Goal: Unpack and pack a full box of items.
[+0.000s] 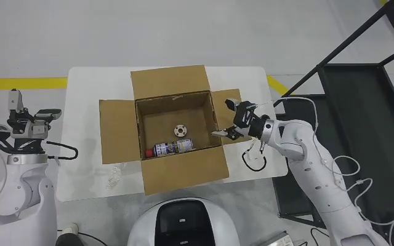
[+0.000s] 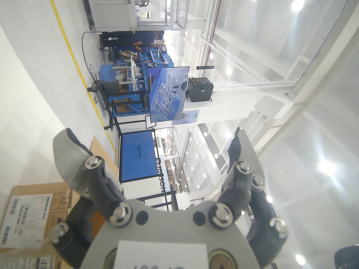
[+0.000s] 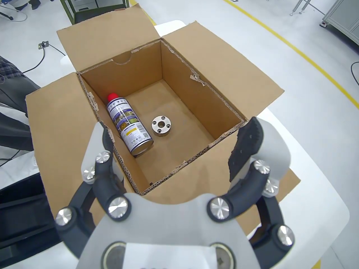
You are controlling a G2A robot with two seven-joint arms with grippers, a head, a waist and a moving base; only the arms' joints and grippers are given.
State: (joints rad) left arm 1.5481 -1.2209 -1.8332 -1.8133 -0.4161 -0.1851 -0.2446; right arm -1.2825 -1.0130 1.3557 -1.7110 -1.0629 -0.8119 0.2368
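An open cardboard box [image 1: 145, 139] [image 3: 216, 68] stands in the middle of the white table, all flaps folded out. Inside lie a spray can with a red cap [image 1: 173, 147] [image 3: 128, 123] on its side and a round metal flange [image 1: 179, 130] [image 3: 161, 126] flat on the bottom. My right gripper [image 1: 229, 120] [image 3: 179, 141] hangs open over the box's right flap, just outside the wall, with nothing between its fingers. My left gripper [image 1: 16, 101] [image 2: 152, 152] is raised off the table's left side, open and empty, pointing forward across the room, tilted slightly up.
A crumpled clear plastic bag [image 1: 114, 178] lies on the table by the box's front left corner. A black cable loop [image 1: 252, 161] hangs under the right wrist. A dark rack [image 1: 345, 123] stands right of the table [image 1: 86, 92]. Another labelled carton [image 2: 30, 214] shows past the left gripper.
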